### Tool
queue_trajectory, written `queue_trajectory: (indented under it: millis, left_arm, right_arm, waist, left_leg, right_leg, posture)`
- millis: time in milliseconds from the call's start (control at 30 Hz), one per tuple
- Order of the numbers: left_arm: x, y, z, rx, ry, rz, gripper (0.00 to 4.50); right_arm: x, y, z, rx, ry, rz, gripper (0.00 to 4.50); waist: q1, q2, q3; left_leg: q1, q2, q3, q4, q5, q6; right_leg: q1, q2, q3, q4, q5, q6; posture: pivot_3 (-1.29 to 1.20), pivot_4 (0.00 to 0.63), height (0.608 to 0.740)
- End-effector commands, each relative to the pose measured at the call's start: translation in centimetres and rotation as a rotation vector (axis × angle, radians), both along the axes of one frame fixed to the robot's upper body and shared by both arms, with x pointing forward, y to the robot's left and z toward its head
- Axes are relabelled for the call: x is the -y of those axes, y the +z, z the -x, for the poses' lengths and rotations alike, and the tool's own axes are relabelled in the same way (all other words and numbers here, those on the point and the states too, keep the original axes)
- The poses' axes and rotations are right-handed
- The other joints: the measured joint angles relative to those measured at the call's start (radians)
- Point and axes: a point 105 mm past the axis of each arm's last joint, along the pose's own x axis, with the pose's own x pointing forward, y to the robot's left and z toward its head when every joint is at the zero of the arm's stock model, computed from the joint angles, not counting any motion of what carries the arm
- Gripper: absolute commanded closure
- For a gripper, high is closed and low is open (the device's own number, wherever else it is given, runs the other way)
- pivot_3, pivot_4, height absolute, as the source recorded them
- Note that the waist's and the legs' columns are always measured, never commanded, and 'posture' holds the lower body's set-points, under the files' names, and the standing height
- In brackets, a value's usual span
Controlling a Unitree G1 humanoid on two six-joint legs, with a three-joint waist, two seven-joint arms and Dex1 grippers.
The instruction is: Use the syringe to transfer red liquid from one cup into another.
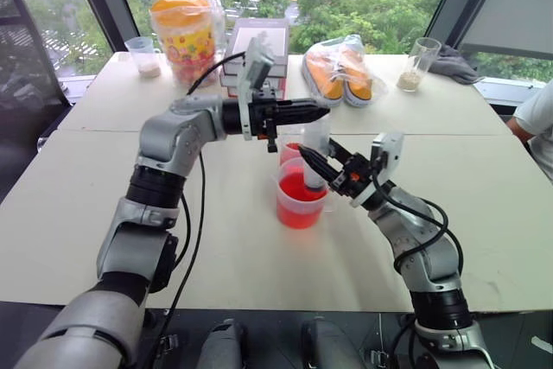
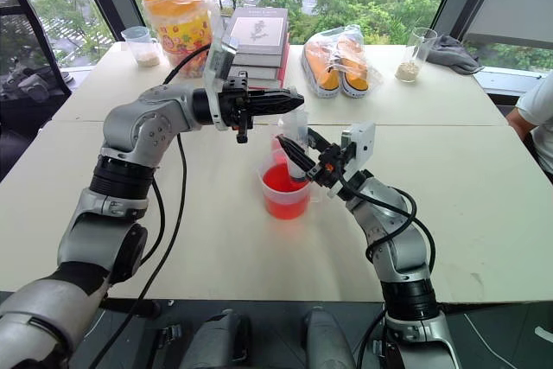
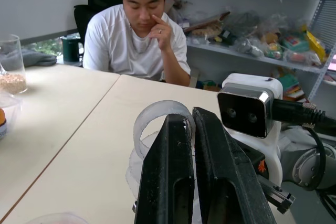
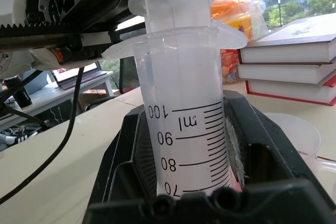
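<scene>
Right gripper (image 1: 321,166): clamped on syringe (image 4: 186,124) barrel, upright in near cup (image 1: 300,206) of red liquid (image 1: 294,187) | Left gripper (image 1: 298,112): shut at plunger top, 12 o'clock of cup | Tip: pull plunger straight up slowly, barrel steady, tip submerged.

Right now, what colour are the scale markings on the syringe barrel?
Black, printed on the clear syringe; best in the right wrist view.

Syringe (image 4: 184,129) barrel scale reads 100, 90, 80, 70, marked "ml".
</scene>
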Motion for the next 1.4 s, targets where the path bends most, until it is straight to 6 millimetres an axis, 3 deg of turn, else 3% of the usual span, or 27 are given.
queue_trajectory:
  millis: [33,333,500,533,600,733,1033,1167,1267,1400]
  left_arm:
    - [-2.2,6.2,0.1,0.218,0.087,0.129,4.47]
    - [-2.3,6.1,0.2,0.221,0.088,0.128,4.47]
    - [-2.0,4.6,1.1,0.145,0.017,0.088,4.47]
    - [-2.0,4.3,1.4,0.126,0.0,0.082,3.82]
    - [-2.2,3.7,1.6,0.118,-0.001,0.061,3.05]
    - [-3.3,2.6,1.4,0.11,0.043,0.028,1.06]
    - [-8.0,0.9,1.4,0.059,0.178,-0.033,1.06]
    - [-10.1,0.7,2.0,0.041,0.234,-0.045,1.06]
    - [-10.9,0.6,2.1,0.034,0.269,-0.046,1.06]
    - [-10.6,0.4,2.4,0.046,0.275,-0.054,1.06]
  right_arm:
    - [-1.8,-2.2,1.2,-0.061,0.119,0.057,3.11]
    - [-1.9,-2.1,1.3,-0.06,0.121,0.059,3.11]
    - [-1.8,-0.2,1.3,-0.008,0.122,0.049,3.11]
    - [-1.8,0.3,1.4,0.006,0.123,0.047,3.11]
    - [-1.8,1.4,1.5,0.028,0.124,0.035,3.11]
    - [-1.7,2.9,1.7,0.051,0.128,0.018,3.11]
    - [-1.4,5.4,1.8,0.076,0.135,-0.012,3.11]
    - [-1.1,8.0,1.1,0.115,0.13,-0.072,3.11]
    - [-0.7,10.6,-0.7,0.167,0.109,-0.117,3.11]
    - [-0.2,13.6,-5.0,0.255,0.034,-0.155,3.11]
  waist:
    - [0.0,0.0,0.0]
    - [0.0,0.0,0.0]
    - [-0.002,0.0,0.0]
    - [-0.003,0.0,0.0]
    - [-0.004,0.0,0.0]
    - [0.0,0.0,0.0]
    - [-0.003,0.0,0.0]
    - [-0.001,0.0,0.0]
    - [-0.002,0.0,0.0]
    - [-0.004,0.0,0.0]
  left_leg:
    - [0.0,0.0,0.0,0.0,0.0,0.0]
    - [0.0,0.0,0.0,0.0,0.0,0.0]
    - [0.0,0.0,0.0,0.0,0.0,0.0]
    - [0.0,0.0,0.0,0.0,0.0,0.0]
    - [0.0,0.0,0.0,0.0,0.0,0.0]
    - [0.0,0.0,0.0,0.0,0.0,0.0]
    - [0.0,0.001,0.0,0.0,0.0,0.0]
    - [0.0,0.0,0.0,0.0,0.0,0.0]
    - [0.0,0.0,0.001,0.0,0.0,0.0]
    - [0.0,0.0,0.001,0.0,0.0,0.0]
  right_leg:
    - [0.0,0.0,0.0,0.0,0.0,0.0]
    - [0.0,0.0,0.0,0.0,0.0,0.0]
    - [0.0,0.0,0.0,0.0,0.0,0.0]
    - [0.0,0.0,0.0,0.0,0.0,0.0]
    - [0.0,0.0,0.0,0.0,0.0,0.0]
    - [0.0,0.0,0.0,0.0,0.0,0.0]
    - [-0.001,0.0,0.0,0.001,0.0,0.0]
    - [-0.001,-0.001,0.0,0.001,0.0,0.0]
    - [-0.001,-0.001,0.0,0.001,0.0,0.0]
    - [-0.001,-0.001,0.0,0.001,0.0,0.0]
  posture:
    - [0.0,0.15,0.74]
    - [0.0,0.15,0.74]
    - [0.0,0.15,0.74]
    - [0.0,0.15,0.74]
    - [0.0,0.15,0.74]
    - [0.0,0.15,0.74]
    - [0.0,0.15,0.74]
    - [0.0,0.15,0.74]
    - [0.0,0.15,0.74]
    - [0.0,0.15,0.74]
